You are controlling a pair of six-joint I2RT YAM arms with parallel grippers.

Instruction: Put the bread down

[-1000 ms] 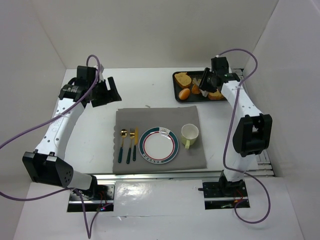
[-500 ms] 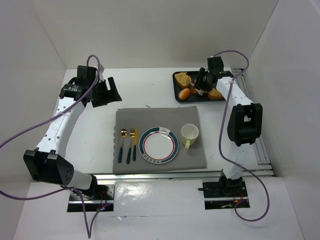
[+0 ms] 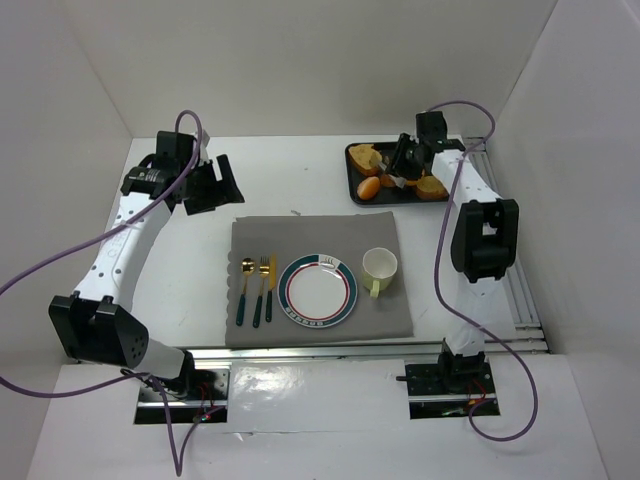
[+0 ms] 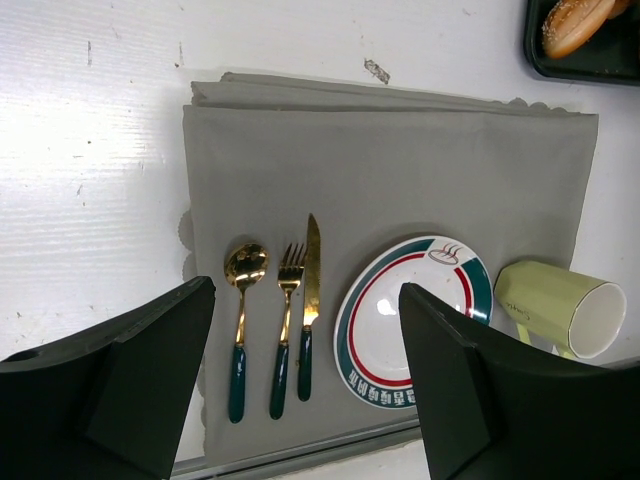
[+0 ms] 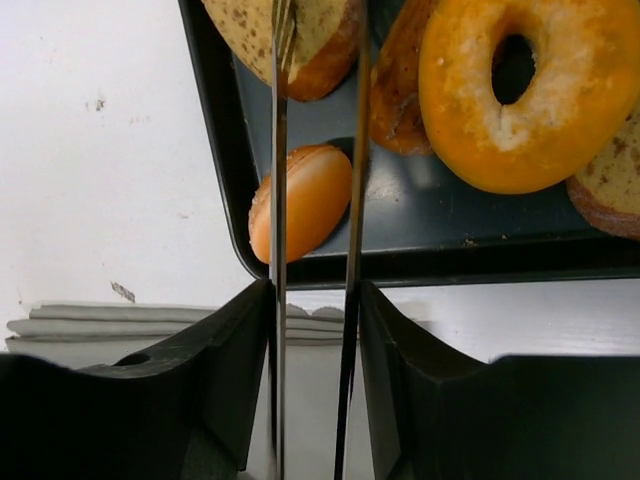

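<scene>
A black tray (image 3: 350, 170) at the back right holds a toasted bread slice (image 3: 365, 157), a small bun (image 3: 369, 187) and more bread (image 3: 432, 187). My right gripper (image 3: 402, 170) hovers over the tray, shut on metal tongs (image 5: 278, 200). In the right wrist view its jaws (image 5: 315, 300) press the two tong blades, which stand apart. The blade tips reach the bread slice (image 5: 310, 40), with the bun (image 5: 300, 200) below them and a ring-shaped bread (image 5: 530, 90) to the right. My left gripper (image 3: 212, 185) is open and empty above the table's left side (image 4: 305, 300).
A grey mat (image 3: 260, 235) carries a striped plate (image 3: 318, 292), a pale green cup (image 3: 379, 268) standing upright, and a spoon, fork and knife (image 3: 258, 290). White walls enclose the table. A metal rail (image 3: 520, 300) runs along the right edge.
My right arm has swung its elbow toward the back and the gripper with the tongs has shifted slightly left over the tray. The left arm has barely moved.
</scene>
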